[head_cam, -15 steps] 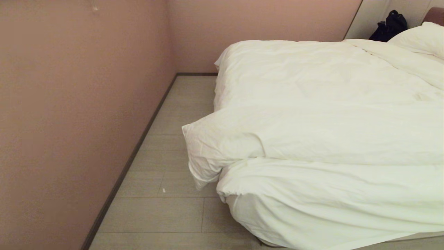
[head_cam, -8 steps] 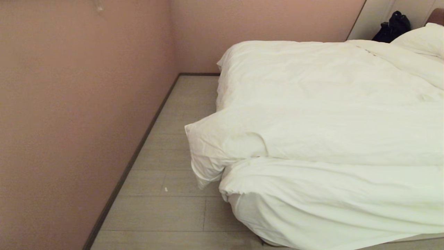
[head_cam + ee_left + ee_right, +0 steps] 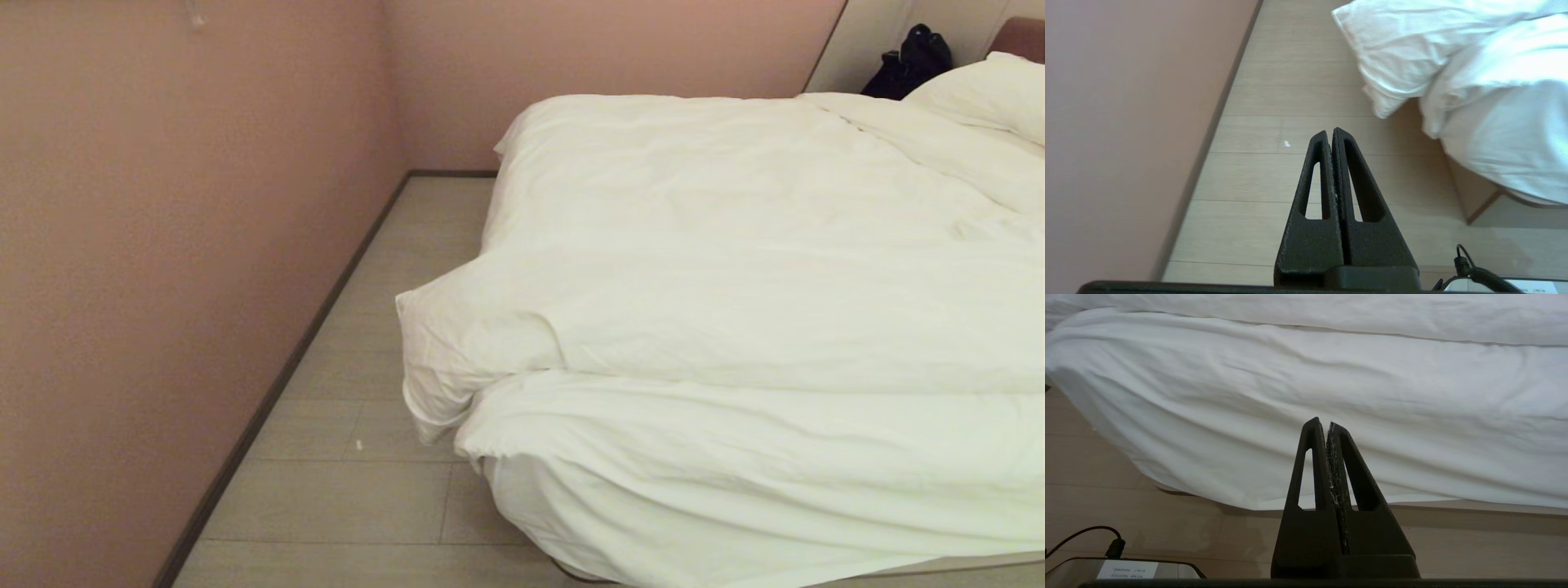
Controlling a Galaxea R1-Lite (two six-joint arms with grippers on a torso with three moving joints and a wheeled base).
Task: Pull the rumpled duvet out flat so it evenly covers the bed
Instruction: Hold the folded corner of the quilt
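While both arms are moving, nothing is gripped. Left claw [image 3: 1332, 132]: jaws pressed together, empty, above bare floor [image 3: 1290, 98], well short of the bedding. Right claw [image 3: 1327, 424]: jaws likewise closed, empty, facing the white drape over the near side of the bed [image 3: 939, 565].

Duvet [image 3: 735, 310]: on the bed, rumpled; a thick fold lies across the middle, one puffy corner [image 3: 424, 327] jutting past the bed's edge over the floor, a second layer hanging down the near side. Pillow [image 3: 988, 90]: at the far right end. Dark bag [image 3: 906, 61]: beyond it. Wall [image 3: 163, 286]: close on the left, leaving a narrow floor strip.

Step in hand, by my reading: approach only; spreading not begun. Next move probably calls for moving right along the bed, opening a claw, pinching cloth, then drawing the fold out flat.
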